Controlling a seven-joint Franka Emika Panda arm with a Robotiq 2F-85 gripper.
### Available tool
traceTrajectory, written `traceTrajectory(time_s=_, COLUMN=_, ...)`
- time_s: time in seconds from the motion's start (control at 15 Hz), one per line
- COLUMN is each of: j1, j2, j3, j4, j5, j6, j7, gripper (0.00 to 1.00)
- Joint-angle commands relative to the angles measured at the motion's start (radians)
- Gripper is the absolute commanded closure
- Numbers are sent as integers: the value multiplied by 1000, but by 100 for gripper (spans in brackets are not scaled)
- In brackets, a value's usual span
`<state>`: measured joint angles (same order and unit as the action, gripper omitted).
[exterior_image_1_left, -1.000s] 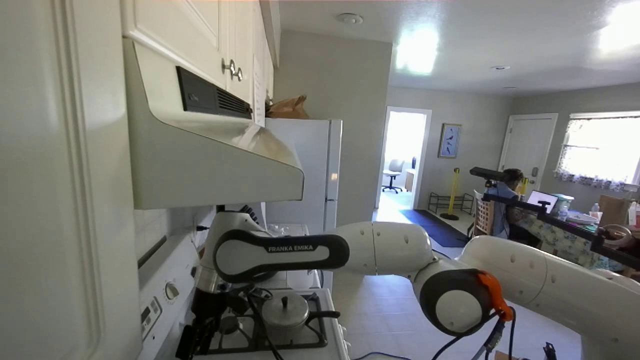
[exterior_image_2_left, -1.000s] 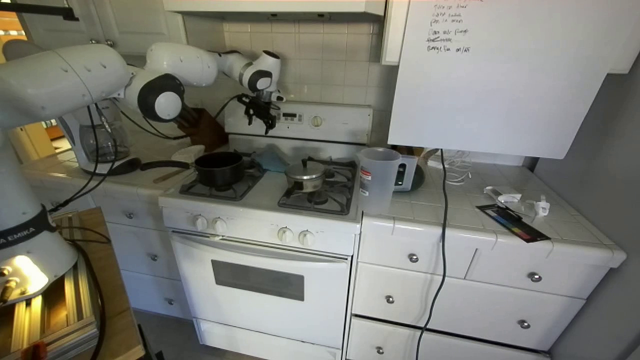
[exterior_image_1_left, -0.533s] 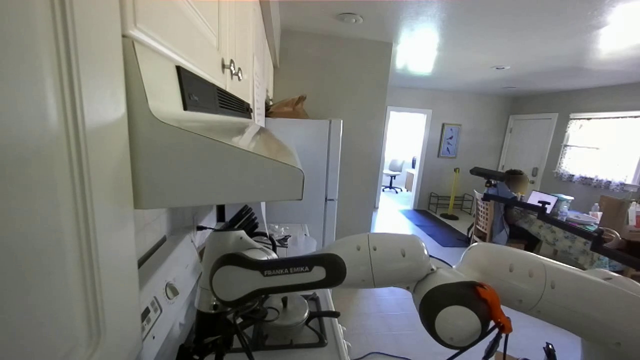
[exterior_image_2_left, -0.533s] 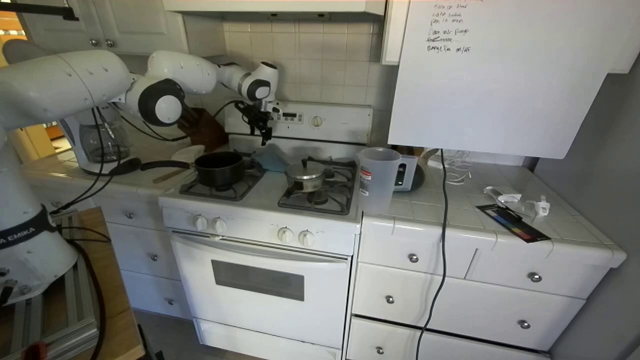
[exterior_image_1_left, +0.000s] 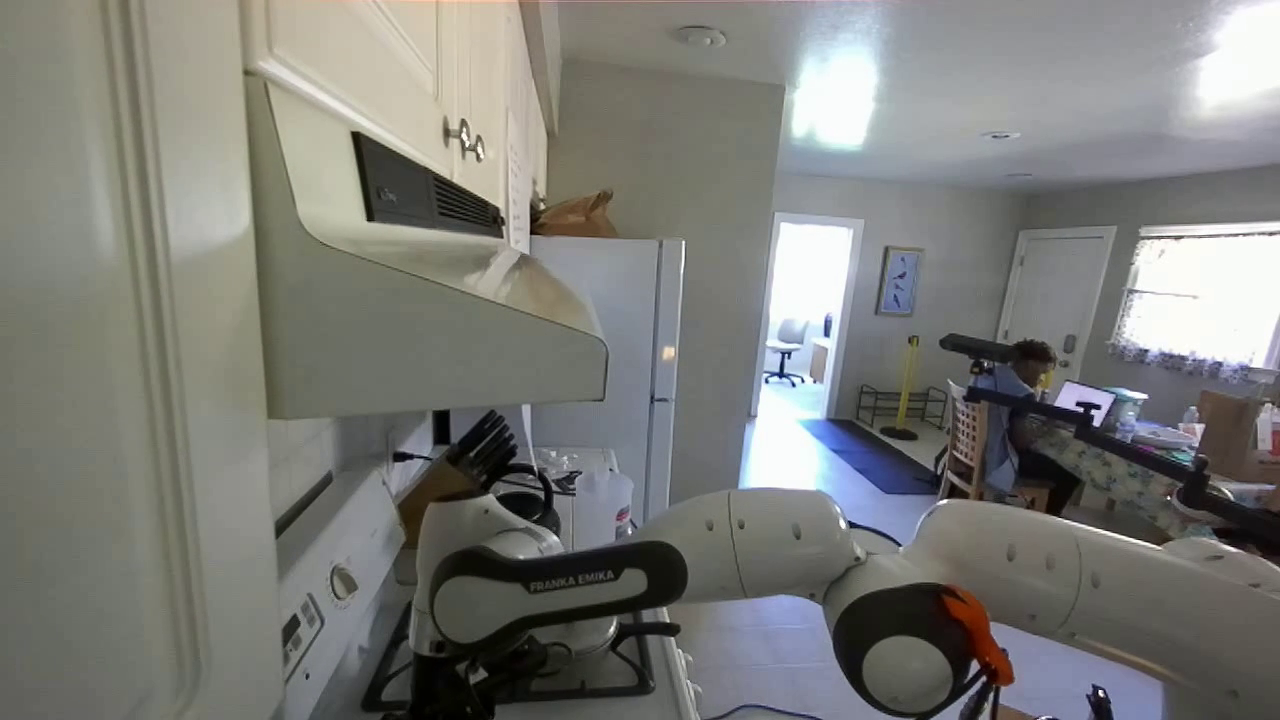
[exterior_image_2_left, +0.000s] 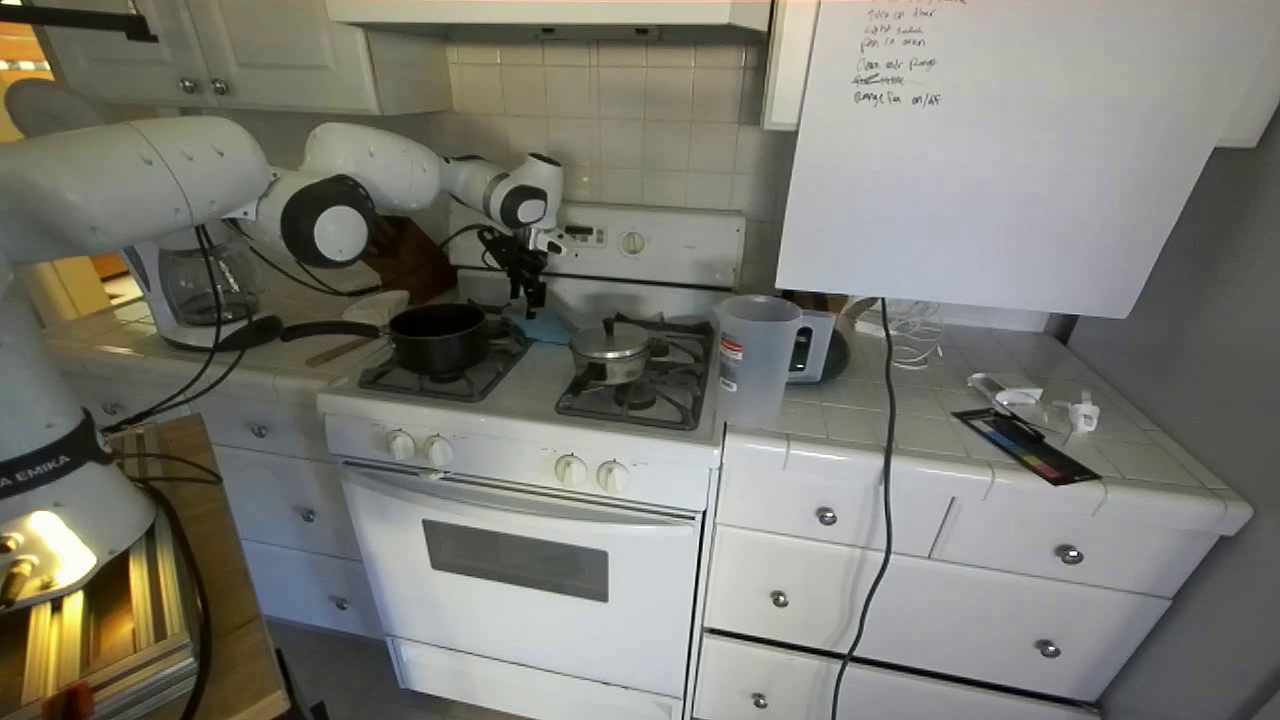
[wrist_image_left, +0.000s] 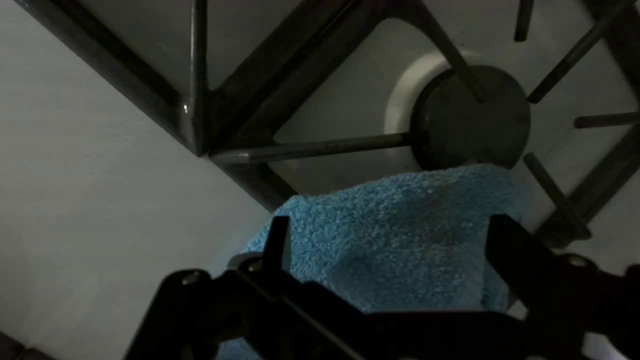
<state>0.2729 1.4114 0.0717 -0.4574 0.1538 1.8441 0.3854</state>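
wrist view: fingers apart, lower ctr | blue cloth seen btwn, part hidden, contact unclear | grate cut off, top

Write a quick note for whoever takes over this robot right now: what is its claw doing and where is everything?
Gripper: open, gripping nothing, placed over the blue cloth; whether it touches cannot be told.
Where: the cloth lies on the stove, partly over a burner grate. Nearby, the black pot and the lidded pan each stand on a grate.
Done: the gripper is lined up with the cloth between its fingers in the wrist view.
Left: the cloth is not yet gripped.
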Motion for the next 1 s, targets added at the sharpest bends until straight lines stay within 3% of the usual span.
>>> traceTrajectory(time_s=0.0, j1=16, j2=56, j3=-43, j4=43, j5=-51, j6=65, j7=75, gripper=0)
traceTrajectory(time_s=0.2, j1=35, j2=78, j3=-90, j4=46, j5=-106, j6=156, j7=106, gripper=0)
traceTrajectory(time_s=0.33, j1=43, j2=78, j3=-100, j4=36, j5=-122, j6=193, j7=115, gripper=26)
traceTrajectory(time_s=0.93, j1=72, j2=78, j3=-99, j4=20, j5=-128, j6=248, j7=127, gripper=92)
